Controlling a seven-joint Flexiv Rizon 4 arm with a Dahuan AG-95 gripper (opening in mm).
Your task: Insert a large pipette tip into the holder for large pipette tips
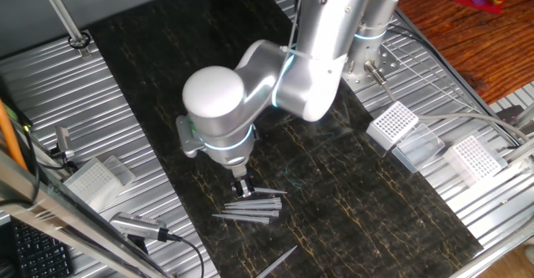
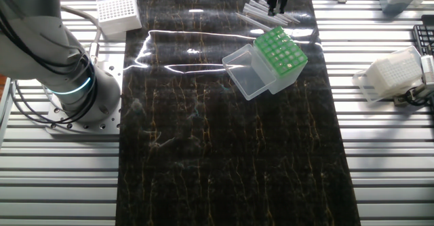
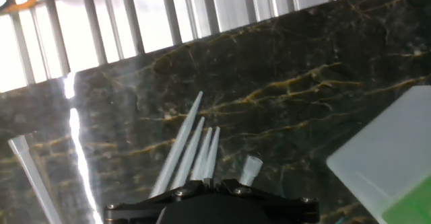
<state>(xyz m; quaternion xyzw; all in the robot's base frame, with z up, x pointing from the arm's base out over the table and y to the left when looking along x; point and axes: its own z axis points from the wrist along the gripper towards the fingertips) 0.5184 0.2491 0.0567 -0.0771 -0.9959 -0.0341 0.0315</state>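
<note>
While the gripper (image 1: 243,186) sits low over the cluster of clear pipette tips (image 1: 250,209), its jaws are closed. At two o'clock on the dark mat (image 2: 230,151) stands the holder (image 2: 279,55), green grid top, pale translucent body, clear lid hinged open.

No text, label, brand, number or sign can be read in any of the views. Nothing printed is seen on the green-topped box (image 2: 278,55), the white racks (image 1: 393,123) or the arm (image 1: 250,86), and no marking can be made out on the pipette tips (image 3: 185,153) or the dark surface (image 2: 230,151).
</note>
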